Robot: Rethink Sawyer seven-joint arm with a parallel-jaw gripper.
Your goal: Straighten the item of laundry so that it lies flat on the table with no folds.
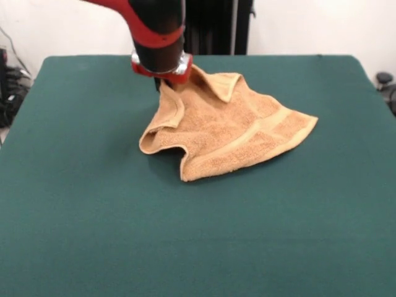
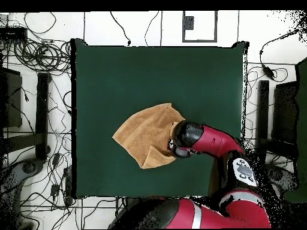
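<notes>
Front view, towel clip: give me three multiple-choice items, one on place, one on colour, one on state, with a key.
1. Where does the arm's end stand against the towel?
A. at its far edge, nearest the pedestal
B. at its near corner
C. off the table

2. What colour is the table cover?
A. grey
B. dark green
C. white

3. How does the towel lie?
A. flat and square
B. rolled into a tube
C. rumpled, with folded-over edges

Key: 1 A, the wrist sits over the cloth's far edge; 2 B, green felt shows all round the towel; 3 C, raised folds and a turned-over band show in the front view.
</notes>
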